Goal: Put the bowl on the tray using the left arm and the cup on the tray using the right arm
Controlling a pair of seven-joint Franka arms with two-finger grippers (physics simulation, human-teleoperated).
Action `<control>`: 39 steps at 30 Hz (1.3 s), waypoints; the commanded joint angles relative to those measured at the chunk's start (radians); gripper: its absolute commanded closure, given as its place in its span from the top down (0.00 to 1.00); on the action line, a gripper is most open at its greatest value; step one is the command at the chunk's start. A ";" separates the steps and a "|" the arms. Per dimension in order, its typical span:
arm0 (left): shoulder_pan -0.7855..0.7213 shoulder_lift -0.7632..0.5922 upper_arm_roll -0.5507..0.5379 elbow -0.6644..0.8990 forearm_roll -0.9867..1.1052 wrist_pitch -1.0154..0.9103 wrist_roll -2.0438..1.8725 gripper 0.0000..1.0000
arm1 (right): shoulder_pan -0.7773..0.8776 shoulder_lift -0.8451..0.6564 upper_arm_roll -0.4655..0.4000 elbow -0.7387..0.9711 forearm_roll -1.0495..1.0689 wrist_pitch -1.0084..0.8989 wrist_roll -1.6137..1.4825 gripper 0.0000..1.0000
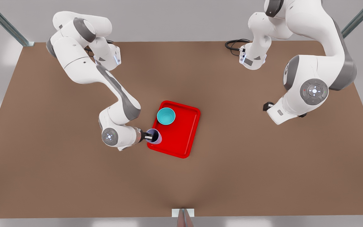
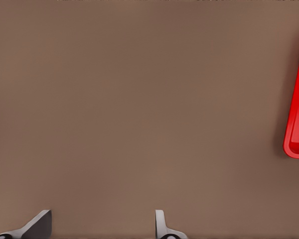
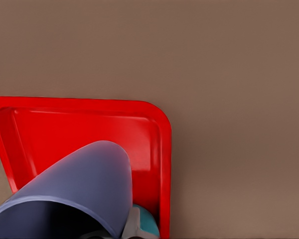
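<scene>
Fingers (image 1: 147, 136) of the right gripper (image 1: 148, 136) pinch the near wall of the cup (image 1: 154, 136), one inside the mouth and one outside. The cup hangs over the tray (image 1: 181, 138) at the corner on the front view's left, and whether its base touches the floor yet I cannot tell. In the right wrist view the cup (image 3: 74, 194) leans with its long axis tilted across the tray (image 3: 79, 129). The bowl (image 1: 166, 116) sits upright inside the tray, just beside the cup, so any lateral shift should go away from it, toward the bare red middle. The left gripper (image 2: 102, 224) waits spread wide and empty over bare table (image 1: 232, 170), well apart from the tray.
</scene>
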 commanded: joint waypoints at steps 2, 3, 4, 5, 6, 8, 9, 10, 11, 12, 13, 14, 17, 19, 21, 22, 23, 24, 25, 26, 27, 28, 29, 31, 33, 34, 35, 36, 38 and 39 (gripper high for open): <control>0.001 0.001 0.000 0.000 0.000 0.000 0.000 1.00 | 0.007 0.000 0.000 -0.003 -0.015 0.006 0.012 0.21; 0.001 0.001 -0.001 0.000 0.000 0.000 0.000 1.00 | 0.010 -0.002 0.000 -0.015 -0.018 0.029 0.015 0.21; 0.001 0.001 -0.001 0.000 0.000 0.000 0.000 1.00 | 0.022 0.000 -0.001 -0.018 -0.018 0.032 0.015 0.21; 0.001 0.001 0.000 0.000 0.000 0.000 0.000 1.00 | 0.024 0.000 -0.001 -0.046 -0.018 0.069 0.015 0.21; 0.001 0.003 0.000 0.000 0.000 0.002 0.002 1.00 | 0.059 0.001 -0.021 -0.053 -0.021 0.084 0.029 0.21; 0.001 0.008 -0.001 0.000 -0.001 0.002 0.000 1.00 | 0.088 0.015 -0.032 -0.056 -0.024 0.112 0.051 0.22; 0.001 0.008 0.000 0.000 -0.001 0.002 0.002 1.00 | 0.088 0.015 -0.032 -0.058 -0.032 0.115 0.051 0.25; 0.001 0.008 -0.001 0.002 -0.001 0.002 0.000 1.00 | 0.090 0.018 -0.032 -0.064 -0.034 0.118 0.051 0.28; 0.001 0.008 -0.001 0.003 -0.001 0.002 -0.002 1.00 | 0.090 0.019 -0.032 -0.066 -0.034 0.121 0.051 0.29; 0.001 0.008 -0.001 0.005 -0.003 0.002 -0.003 1.00 | 0.099 0.024 -0.032 -0.066 -0.034 0.119 0.051 0.41; 0.001 0.008 -0.001 0.005 -0.003 0.002 -0.003 1.00 | 0.102 0.024 -0.032 -0.066 -0.063 0.118 0.051 0.73; 0.001 0.009 0.000 0.003 -0.001 0.002 -0.002 1.00 | 0.102 0.024 -0.032 -0.066 -0.066 0.118 0.058 1.00; 0.001 0.011 -0.001 0.003 -0.001 0.002 0.000 1.00 | 0.102 0.023 -0.032 -0.066 -0.067 0.116 0.058 1.00; 0.001 0.014 0.000 0.003 -0.001 0.002 0.000 1.00 | 0.102 0.023 -0.032 -0.066 -0.075 0.116 0.058 1.00; 0.001 0.015 0.000 0.003 -0.001 0.002 0.002 1.00 | 0.102 0.021 -0.032 -0.066 -0.075 0.116 0.058 1.00; 0.001 0.015 0.000 0.003 -0.001 0.002 0.002 1.00 | 0.093 0.013 -0.032 -0.062 -0.075 0.113 0.057 1.00; 0.003 0.014 0.000 0.003 -0.003 0.002 0.002 1.00 | 0.081 -0.014 -0.032 -0.061 -0.075 0.101 0.058 1.00; 0.003 0.011 0.000 0.005 -0.003 0.002 0.002 1.00 | 0.053 -0.059 -0.034 -0.062 -0.075 0.089 0.060 1.00; 0.003 0.012 0.000 0.005 -0.003 0.002 0.000 1.00 | 0.010 -0.106 -0.047 -0.064 -0.084 0.058 0.055 1.00; 0.003 0.012 0.000 0.003 -0.003 0.003 0.002 1.00 | -0.044 -0.146 -0.047 -0.066 -0.132 0.044 0.043 1.00; 0.003 0.011 0.002 0.005 -0.004 0.005 0.009 1.00 | -0.096 -0.175 -0.047 -0.064 -0.185 0.016 0.034 1.00; 0.004 0.009 0.003 0.009 -0.001 0.011 0.000 1.00 | -0.153 -0.204 -0.047 -0.066 -0.193 -0.014 -0.041 1.00; 0.004 0.011 0.003 0.009 -0.003 0.011 -0.003 1.00 | -0.203 -0.237 -0.047 -0.067 -0.195 -0.068 -0.112 1.00; 0.004 0.008 0.000 0.011 -0.004 0.003 -0.003 1.00 | -0.286 -0.315 -0.046 -0.064 -0.193 -0.154 -0.202 1.00; 0.004 0.005 0.000 0.011 -0.023 -0.001 0.000 1.00 | -0.332 -0.405 -0.046 -0.056 -0.187 -0.212 -0.293 1.00; 0.004 0.005 -0.001 0.011 -0.027 -0.001 -0.002 1.00 | -0.347 -0.444 -0.046 -0.053 -0.185 -0.249 -0.334 1.00; 0.004 0.003 -0.001 0.011 -0.027 -0.001 -0.002 1.00 | -0.367 -0.479 -0.047 -0.035 -0.185 -0.313 -0.376 1.00; 0.004 0.008 0.000 0.011 -0.027 0.000 0.002 1.00 | -0.387 -0.482 -0.049 -0.007 -0.185 -0.358 -0.417 1.00; 0.004 0.011 0.000 0.009 -0.027 -0.001 0.000 1.00 | -0.473 -0.550 -0.047 -0.015 -0.160 -0.393 -0.515 1.00; 0.004 0.011 0.000 0.009 -0.027 -0.001 0.000 1.00 | -0.415 -0.606 -0.173 -0.050 -0.092 -0.392 -0.592 1.00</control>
